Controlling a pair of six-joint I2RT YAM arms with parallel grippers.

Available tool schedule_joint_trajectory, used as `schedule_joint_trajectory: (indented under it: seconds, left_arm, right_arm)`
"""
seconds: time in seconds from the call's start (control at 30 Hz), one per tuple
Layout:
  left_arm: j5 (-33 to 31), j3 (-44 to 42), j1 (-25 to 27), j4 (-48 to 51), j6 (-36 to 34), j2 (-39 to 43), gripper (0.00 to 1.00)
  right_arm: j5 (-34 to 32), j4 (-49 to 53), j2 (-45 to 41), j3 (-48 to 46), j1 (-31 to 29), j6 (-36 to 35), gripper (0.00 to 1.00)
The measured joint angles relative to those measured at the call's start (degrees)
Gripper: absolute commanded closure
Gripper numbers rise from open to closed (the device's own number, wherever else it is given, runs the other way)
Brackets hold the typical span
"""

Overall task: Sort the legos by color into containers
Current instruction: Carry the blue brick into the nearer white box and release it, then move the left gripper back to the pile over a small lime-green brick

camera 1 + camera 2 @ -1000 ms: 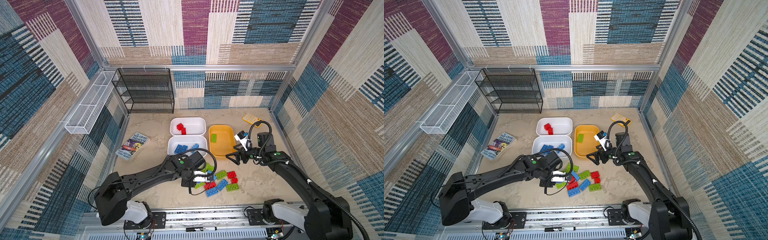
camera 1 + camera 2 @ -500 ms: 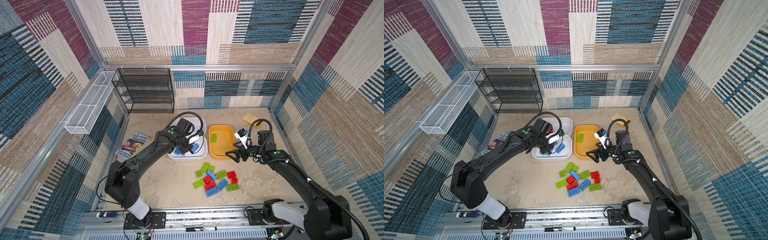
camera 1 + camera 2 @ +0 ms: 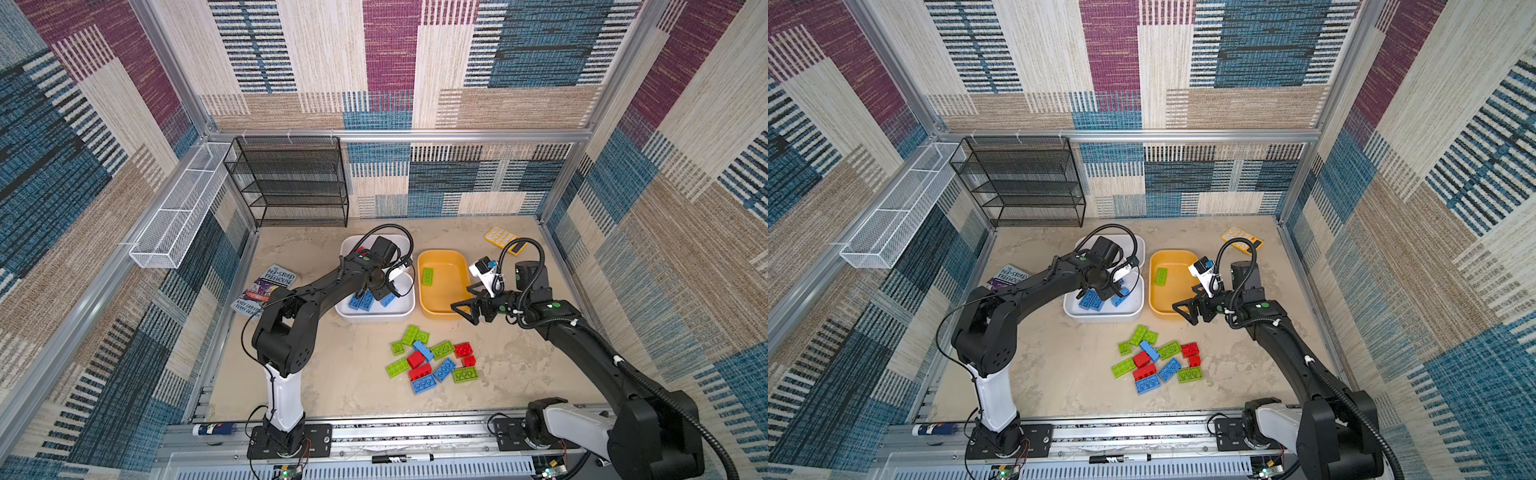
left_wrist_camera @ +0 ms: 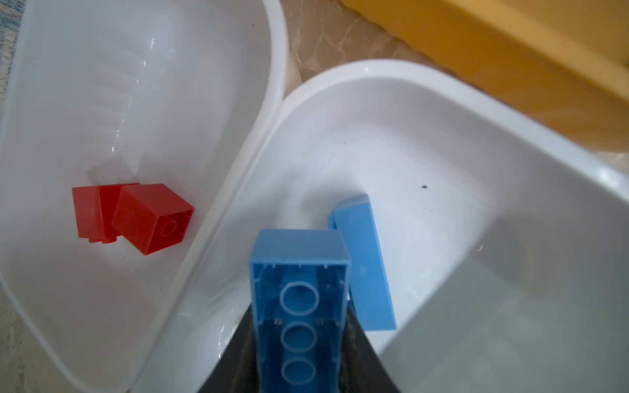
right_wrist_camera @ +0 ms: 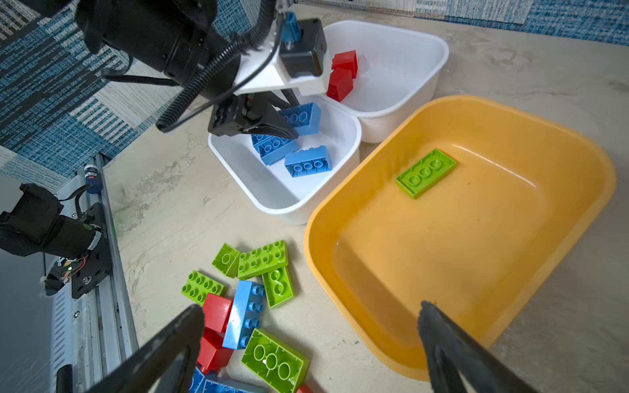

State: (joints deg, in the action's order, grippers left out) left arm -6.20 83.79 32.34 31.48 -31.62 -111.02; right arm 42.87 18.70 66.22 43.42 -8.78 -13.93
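Observation:
My left gripper [image 4: 301,306] is shut on a blue brick [image 4: 299,272], held low over the near white tub [image 3: 374,316]. Three more blue bricks [image 5: 308,161] lie in that tub. The far white tub [image 3: 353,243] holds red bricks [image 4: 149,217]. A single green brick [image 3: 427,276] lies in the yellow tub [image 3: 446,311]. A mixed pile of red, blue and green legos [image 3: 432,359] sits on the table in front of the tubs. My right gripper [image 5: 309,308] hangs open and empty above the yellow tub's near corner, seen in a top view as right gripper [image 3: 467,309].
A black mesh rack [image 3: 291,183] stands at the back left, with a white wire basket [image 3: 178,208] on the left wall. A book [image 3: 266,289] lies left of the tubs. A yellow keypad-like item [image 3: 505,240] sits at the back right.
My left arm swung from the pile up to the near white tub, carrying the blue brick, and has come lower over it. The right arm has barely moved.

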Motion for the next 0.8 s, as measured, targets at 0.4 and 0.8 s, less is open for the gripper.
schedule_joint_trajectory:
  seconds: [0.4,0.8]
  left_arm:
    - [-2.4,-0.9,0.0,-1.7,-4.1,1.3,0.34]
    - [12.3,-8.3,3.0,7.9,-0.7,20.3,0.28]
  right_arm:
    - [0.0,0.0,0.0,0.5,0.0,0.0,0.01]
    - [0.5,0.2,0.2,1.4,0.0,0.0,0.01]
